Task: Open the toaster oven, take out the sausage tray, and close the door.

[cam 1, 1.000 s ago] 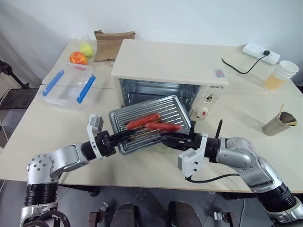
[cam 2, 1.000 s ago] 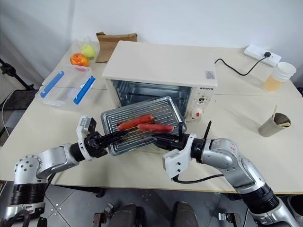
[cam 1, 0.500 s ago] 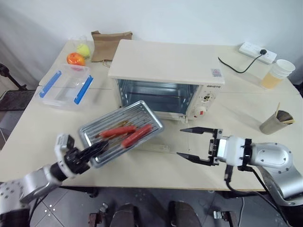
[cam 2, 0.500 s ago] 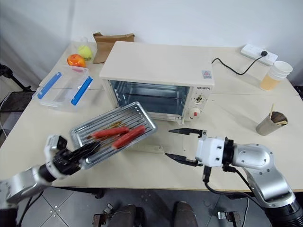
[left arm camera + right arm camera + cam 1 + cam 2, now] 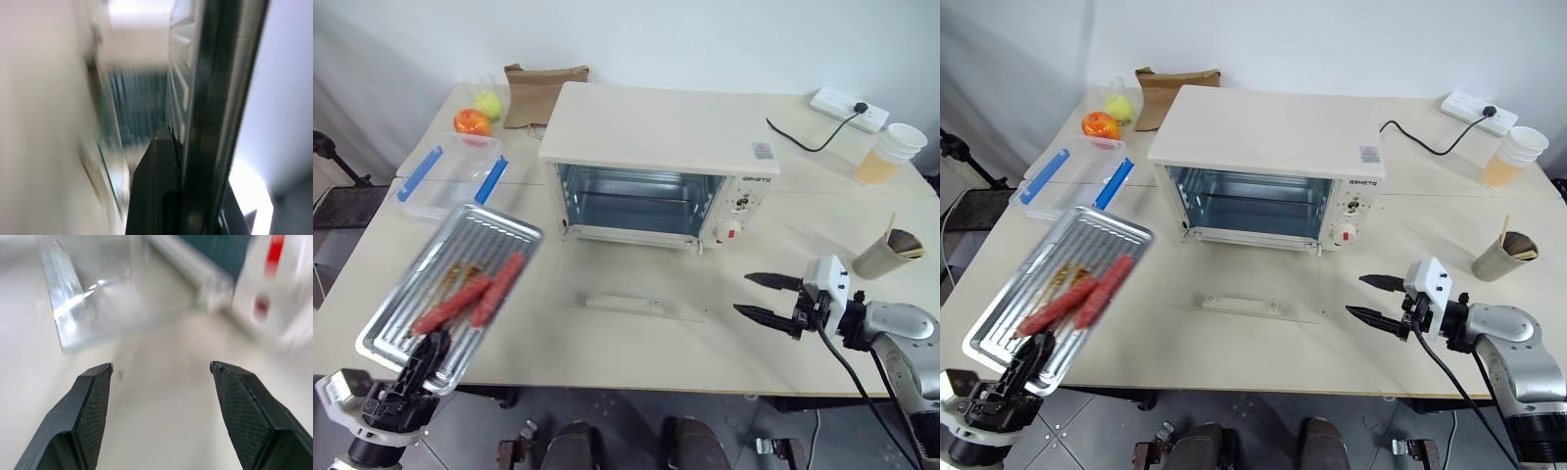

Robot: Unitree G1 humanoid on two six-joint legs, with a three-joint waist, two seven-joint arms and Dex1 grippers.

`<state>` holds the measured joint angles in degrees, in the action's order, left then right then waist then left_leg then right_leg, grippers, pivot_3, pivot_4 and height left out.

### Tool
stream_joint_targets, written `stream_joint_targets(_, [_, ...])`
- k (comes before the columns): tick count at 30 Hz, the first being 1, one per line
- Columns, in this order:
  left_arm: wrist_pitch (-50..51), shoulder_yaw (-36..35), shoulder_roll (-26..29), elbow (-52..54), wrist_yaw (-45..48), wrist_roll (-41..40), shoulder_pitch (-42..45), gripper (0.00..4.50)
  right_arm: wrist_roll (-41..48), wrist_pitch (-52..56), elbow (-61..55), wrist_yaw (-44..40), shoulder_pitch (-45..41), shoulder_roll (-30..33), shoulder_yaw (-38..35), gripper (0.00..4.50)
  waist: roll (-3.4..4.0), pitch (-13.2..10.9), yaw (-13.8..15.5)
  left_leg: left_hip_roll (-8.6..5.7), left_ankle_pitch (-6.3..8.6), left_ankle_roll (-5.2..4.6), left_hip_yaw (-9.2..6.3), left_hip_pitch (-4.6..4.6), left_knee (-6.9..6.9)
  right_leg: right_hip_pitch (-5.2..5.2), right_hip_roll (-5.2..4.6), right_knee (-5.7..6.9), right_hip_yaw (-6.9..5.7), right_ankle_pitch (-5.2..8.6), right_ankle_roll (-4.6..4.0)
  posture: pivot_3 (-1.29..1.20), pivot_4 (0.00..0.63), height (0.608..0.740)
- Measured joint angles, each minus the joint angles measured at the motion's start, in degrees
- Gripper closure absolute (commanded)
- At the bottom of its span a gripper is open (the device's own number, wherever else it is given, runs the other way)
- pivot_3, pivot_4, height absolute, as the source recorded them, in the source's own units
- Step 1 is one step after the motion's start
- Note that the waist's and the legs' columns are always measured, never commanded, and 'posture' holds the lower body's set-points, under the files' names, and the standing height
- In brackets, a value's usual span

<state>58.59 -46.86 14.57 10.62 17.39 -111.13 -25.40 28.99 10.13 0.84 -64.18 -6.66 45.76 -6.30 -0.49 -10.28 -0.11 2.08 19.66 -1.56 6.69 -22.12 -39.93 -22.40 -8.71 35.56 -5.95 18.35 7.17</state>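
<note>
Silver ridged sausage tray (image 5: 445,289) was clamped at its near edge in my left fingers (image 5: 429,354); right fingers (image 5: 773,299) gaped empty. Next I judged: set it down, then close the flat glass door (image 5: 636,294).

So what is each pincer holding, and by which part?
Left pincer grips the sausage tray by its near rim; right pincer is open, empty.

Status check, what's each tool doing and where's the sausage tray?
Left tool shut on sausage tray, held left of toaster oven. Right tool open, empty. Door down flat on the table.
</note>
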Motion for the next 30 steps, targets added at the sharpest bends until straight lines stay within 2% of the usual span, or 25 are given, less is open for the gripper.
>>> stream_joint_targets(2, [-2.18,-0.44,-2.05,0.78,-2.54,-0.01,1.89,4.50,-0.05,1.69,0.91,-0.63,-1.76,-0.47,1.23,1.78,0.02,0.01,0.07,-0.02,0.00,-0.01,0.01,0.02,-0.01,0.02,-0.01,0.05,0.01,-0.01,0.01,0.00,0.150,0.740])
stream_joint_targets(8, [-6.45,-0.59,-5.95,2.36,-9.21,-0.01,7.44,4.50,-2.91,2.17,7.14,-1.58,-6.16,-4.40,4.20,3.92,-0.07,0.07,-0.05,-0.08,0.00,-0.03,0.07,0.01,-0.02,-0.02,0.04,0.08,-0.08,-0.04,0.05,0.00,0.150,0.740])
stream_joint_targets(10, [-7.42,-0.92,-7.04,2.49,-10.83,-0.02,9.15,4.50,-3.62,1.24,8.97,-2.27,-7.52,-5.20,4.64,4.47,-0.07,0.07,-0.06,-0.10,0.00,-0.03,0.10,0.01,-0.03,-0.02,0.09,0.07,-0.19,-0.05,0.07,0.00,0.150,0.740])
stream_joint_targets(20, [-7.80,-1.47,-7.38,2.98,-15.44,-0.02,12.86,4.50,-5.04,-5.18,14.10,-9.40,-10.16,-10.11,6.44,4.47,-0.11,0.08,-0.07,-0.09,-0.01,-0.05,0.13,0.02,-0.06,0.00,0.15,0.08,-0.21,-0.06,0.09,0.00,0.150,0.740])
stream_joint_targets(24, [-7.35,-1.36,-7.37,2.98,-16.77,-0.02,14.22,4.50,-5.49,-6.05,11.48,-8.88,-9.86,-12.82,7.47,4.47,-0.11,0.08,-0.06,-0.08,-0.01,-0.04,0.12,0.01,-0.06,-0.01,0.15,0.08,-0.21,-0.06,0.09,0.00,0.150,0.740])
stream_joint_targets(30, [-6.74,-1.24,-7.37,2.91,-17.85,-0.02,15.65,4.50,-2.68,-5.52,5.53,-8.64,-8.38,-13.59,5.95,4.47,-0.11,0.08,0.04,-0.09,0.00,-0.04,0.11,0.01,-0.05,-0.01,0.15,0.07,-0.20,-0.07,0.10,0.00,0.150,0.740])
